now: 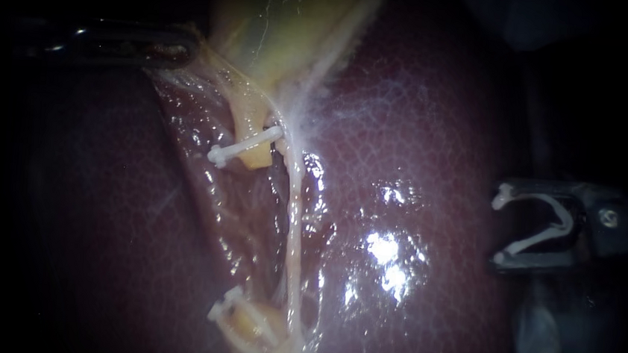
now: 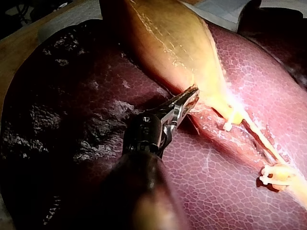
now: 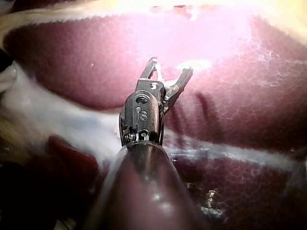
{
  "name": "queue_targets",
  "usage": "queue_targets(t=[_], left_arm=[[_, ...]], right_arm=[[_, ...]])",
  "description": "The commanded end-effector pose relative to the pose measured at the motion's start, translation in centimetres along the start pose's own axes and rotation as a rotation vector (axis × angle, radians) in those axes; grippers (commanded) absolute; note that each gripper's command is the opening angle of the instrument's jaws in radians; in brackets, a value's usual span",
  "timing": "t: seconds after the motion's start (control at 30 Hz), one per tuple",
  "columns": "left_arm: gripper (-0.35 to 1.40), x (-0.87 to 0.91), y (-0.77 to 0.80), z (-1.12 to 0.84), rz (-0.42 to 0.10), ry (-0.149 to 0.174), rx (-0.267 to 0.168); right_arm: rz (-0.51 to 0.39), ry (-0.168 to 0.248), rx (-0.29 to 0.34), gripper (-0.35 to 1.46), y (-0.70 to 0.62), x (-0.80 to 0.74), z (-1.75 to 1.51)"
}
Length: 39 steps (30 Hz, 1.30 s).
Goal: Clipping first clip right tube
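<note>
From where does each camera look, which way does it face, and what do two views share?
Endoscope view: close over the liver, facing it; left instrument from left, right instrument, holding a loaded clip, from right.
Left wrist view: behind the left instrument, looking along it at the gallbladder its jaws grip.
Right wrist view: behind the right instrument, facing liver.
Shared: endoscope and left wrist views show upper clip and lower clips.

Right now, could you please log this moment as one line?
left instrument: shut on gallbladder | right instrument: holds open clip, apart from right tube | right tube: no clip | left tube: three clips
</note>
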Motion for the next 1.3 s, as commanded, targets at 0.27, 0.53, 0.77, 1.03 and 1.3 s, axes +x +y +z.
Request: queue_targets(t=[0.27,0.53,0.77,1.03,1.3], left_arm=[[-0.35,0.00,0.00,0.01,0.001,0.000,0.000],[-0.35,0.00,0.00,0.01,0.001,0.000,-0.001],[-0.35,0.00,0.00,0.01,0.001,0.000,-0.001],[-0.35,0.00,0.00,0.00,0.001,0.000,-0.001],[-0.35,0.00,-0.01,0.01,0.001,0.000,-0.001]], right_arm=[[0.083,0.090,0.042,0.50,-0.09,0.14,0.40],[0.191,0.154,0.103,0.49,-0.22,0.25,0.91],[0.261,0.176,0.152,0.49,-0.32,0.23,1.31],[0.316,0.199,0.196,0.49,-0.30,0.09,1.66],[0.358,0.204,0.242,0.49,-0.28,-0.10,1.96]])
